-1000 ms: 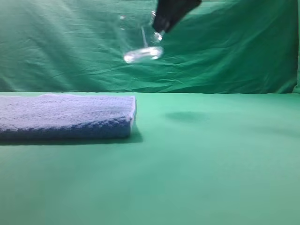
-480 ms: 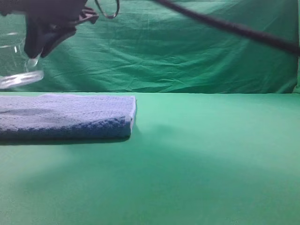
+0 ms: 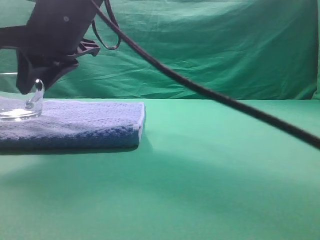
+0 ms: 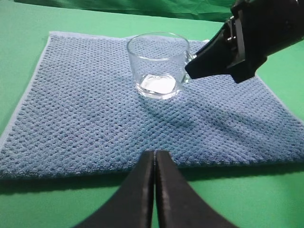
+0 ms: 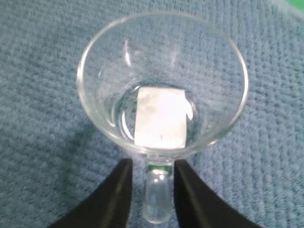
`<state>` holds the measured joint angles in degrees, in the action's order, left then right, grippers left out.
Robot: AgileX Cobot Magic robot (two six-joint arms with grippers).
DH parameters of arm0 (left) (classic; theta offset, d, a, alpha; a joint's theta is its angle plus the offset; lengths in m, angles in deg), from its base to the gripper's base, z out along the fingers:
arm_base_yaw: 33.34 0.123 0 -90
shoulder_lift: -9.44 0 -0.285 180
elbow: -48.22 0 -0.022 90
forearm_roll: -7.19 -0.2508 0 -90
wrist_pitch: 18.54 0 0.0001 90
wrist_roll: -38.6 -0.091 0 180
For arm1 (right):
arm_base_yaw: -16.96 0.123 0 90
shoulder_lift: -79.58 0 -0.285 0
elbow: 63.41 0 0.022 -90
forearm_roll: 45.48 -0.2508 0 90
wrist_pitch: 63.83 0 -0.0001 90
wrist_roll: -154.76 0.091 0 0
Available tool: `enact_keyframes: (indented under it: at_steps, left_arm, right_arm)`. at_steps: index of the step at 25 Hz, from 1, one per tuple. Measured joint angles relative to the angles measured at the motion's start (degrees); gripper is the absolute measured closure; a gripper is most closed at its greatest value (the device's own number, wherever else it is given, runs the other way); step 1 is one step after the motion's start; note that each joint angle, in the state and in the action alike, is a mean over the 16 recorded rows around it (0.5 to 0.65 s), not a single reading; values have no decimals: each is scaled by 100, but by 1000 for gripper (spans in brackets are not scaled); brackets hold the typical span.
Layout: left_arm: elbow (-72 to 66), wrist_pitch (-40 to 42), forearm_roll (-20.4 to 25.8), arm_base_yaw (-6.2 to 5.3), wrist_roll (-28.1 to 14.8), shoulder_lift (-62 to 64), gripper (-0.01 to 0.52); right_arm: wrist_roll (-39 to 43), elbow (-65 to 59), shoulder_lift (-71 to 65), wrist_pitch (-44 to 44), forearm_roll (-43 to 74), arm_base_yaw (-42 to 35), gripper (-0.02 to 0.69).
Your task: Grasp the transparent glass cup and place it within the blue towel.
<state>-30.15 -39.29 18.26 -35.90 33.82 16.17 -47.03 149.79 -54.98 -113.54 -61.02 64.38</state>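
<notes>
Glass cup (image 5: 161, 95) stands upright on the blue towel (image 4: 95, 114), its looped handle (image 5: 156, 199) lying between the right gripper (image 5: 151, 194) jaws, which flank it with a sliver of gap on either side, released rather than clenched. Inside the cup only a pale rectangular patch shows at its thick base. Left gripper (image 4: 154, 164) jaws are pressed together, nearer than the cup, over the towel's near edge and the green counter (image 3: 225, 175).

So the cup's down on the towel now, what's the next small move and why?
Probably draw the right gripper straight back off the handle. The cup stands upright on the towel, well inside its edges. In the right wrist view the fingers flank the handle with a sliver of gap each side, so they look released. Backing out along the handle should avoid tipping it.
</notes>
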Motion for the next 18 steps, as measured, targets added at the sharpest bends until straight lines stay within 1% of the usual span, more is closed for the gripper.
enact_keyframes:
  at_steps: [3,8,12,15,18]
  left_arm:
    - [0,0,0,0,0,0,514]
    - [0,0,0,0,0,0,514]
    - [0,0,0,0,0,0,514]
    - [0,0,0,0,0,0,514]
    - [0,0,0,0,0,0,514]
  right_arm:
    - [271,2,350,-620,46,-154,345]
    - [697,-79,1093,-1428,205,-459,498]
    - [958,-412,1819,-1838,336,-669,611]
    - [1058,-881,2434,-1896,401,-779,654]
    - [1124,-1547,3120,-1710,445,-832,665]
